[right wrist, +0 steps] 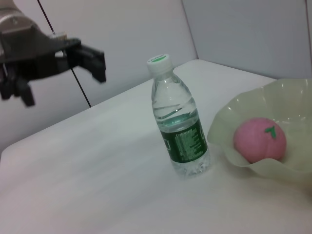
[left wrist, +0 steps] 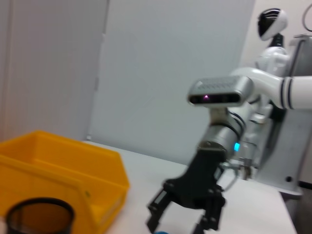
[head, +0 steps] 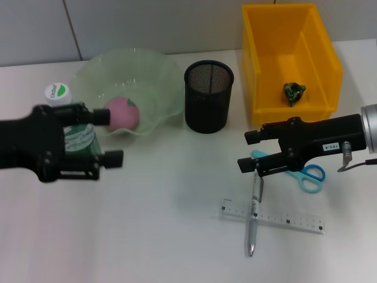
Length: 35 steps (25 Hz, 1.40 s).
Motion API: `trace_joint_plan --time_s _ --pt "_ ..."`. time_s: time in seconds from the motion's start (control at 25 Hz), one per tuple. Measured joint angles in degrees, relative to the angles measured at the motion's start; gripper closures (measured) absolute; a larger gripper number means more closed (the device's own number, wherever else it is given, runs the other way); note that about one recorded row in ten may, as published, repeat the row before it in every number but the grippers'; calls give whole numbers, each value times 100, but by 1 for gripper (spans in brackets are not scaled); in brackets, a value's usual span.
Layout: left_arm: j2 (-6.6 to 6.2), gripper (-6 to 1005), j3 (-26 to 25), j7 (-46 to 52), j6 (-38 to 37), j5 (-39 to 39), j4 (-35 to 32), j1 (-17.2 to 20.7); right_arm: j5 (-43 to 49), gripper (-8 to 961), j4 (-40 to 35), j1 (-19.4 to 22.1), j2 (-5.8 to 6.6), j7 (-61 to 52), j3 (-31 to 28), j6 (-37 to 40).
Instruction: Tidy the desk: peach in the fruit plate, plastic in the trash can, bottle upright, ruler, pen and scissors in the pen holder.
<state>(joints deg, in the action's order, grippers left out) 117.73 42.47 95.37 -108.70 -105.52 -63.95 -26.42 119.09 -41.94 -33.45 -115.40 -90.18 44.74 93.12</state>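
Right gripper (head: pixel 257 151) poised over the pen (head: pixel 254 213), jaws spread and empty.
Peach (head: pixel 122 113) sits in the fruit plate (head: pixel 154 69), bottle (right wrist: pixel 178 121) upright; left gripper (head: pixel 106 137) hangs open beside it, moving.

Both pincers matte black w/ blocky angular fingers: left pincer (head: pixel 109 137), right pincer (head: pixel 248 150). Right one has small white label w/ dark print on its side, silver-grey cylindrical wrist behind, thin grey cable looping off it. Left wrist view: white body, white-and-black head, grey camera module w/ purple light, blue LED on wrist.
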Motion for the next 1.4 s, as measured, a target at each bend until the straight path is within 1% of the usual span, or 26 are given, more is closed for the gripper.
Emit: trace_joint_plan --time_s 0.04,0.08,0.24,0.28,0.4,0.48,0.52,0.64,0.88,0.92,0.96,1.04,1.12,1.16,1.2,1.28,1.4 --pt "35 146 143 -116 24 -115 146 3 0 156 -5 5 0 -8 0 -1" --pt "36 146 310 -316 37 -130 444 -12 0 156 -10 10 0 -18 -1 -1" --pt "39 147 509 -661 132 -175 855 -50 9 156 -10 14 0 -42 0 -4" --pt "39 147 623 -807 253 -227 1027 -65 23 156 -10 14 0 -45 -1 -8" --pt "40 148 741 -947 442 -327 1181 -79 33 156 -10 4 4 -49 -1 -11" --pt "40 148 964 -1110 763 -444 1412 -103 41 156 -8 -23 17 -53 -1 -17" --pt "40 148 964 -1110 763 -444 1412 -103 41 156 -8 -23 17 -53 -1 -17" --pt "45 149 1174 -1378 1026 -466 1678 -113 54 156 -8 -49 28 -65 31 -64" --pt "65 151 1275 -1898 1225 -469 2051 -78 151 155 -106 -162 54 -273 92 -86" --pt "65 152 1294 -1949 1248 -470 2097 -77 241 155 -183 -208 55 -398 114 -77" --pt "66 152 1348 -2002 1309 -470 2141 -73 531 155 -413 -330 39 -802 232 -58" --pt "68 152 1377 -2011 1356 -469 2148 -71 669 155 -531 -390 25 -1026 320 -63" --pt "72 152 1415 -2018 1423 -470 2155 -63 1019 155 -806 -557 -11 -1597 588 -78" --pt "74 152 1424 -2020 1447 -470 2161 -61 1375 155 -1063 -748 -46 -2206 876 -65" --pt "75 152 1425 -2024 1463 -470 2172 -58 1375 155 -1063 -748 -46 -2206 876 -65" --pt "75 152 1427 -2040 1476 -470 2198 -57 1742 155 -1241 -962 -58 -2748 1138 -26" --pt "75 152 1429 -2118 1497 -463 2243 -43 2217 155 -1281 -1287 -55 -3373 1398 4"
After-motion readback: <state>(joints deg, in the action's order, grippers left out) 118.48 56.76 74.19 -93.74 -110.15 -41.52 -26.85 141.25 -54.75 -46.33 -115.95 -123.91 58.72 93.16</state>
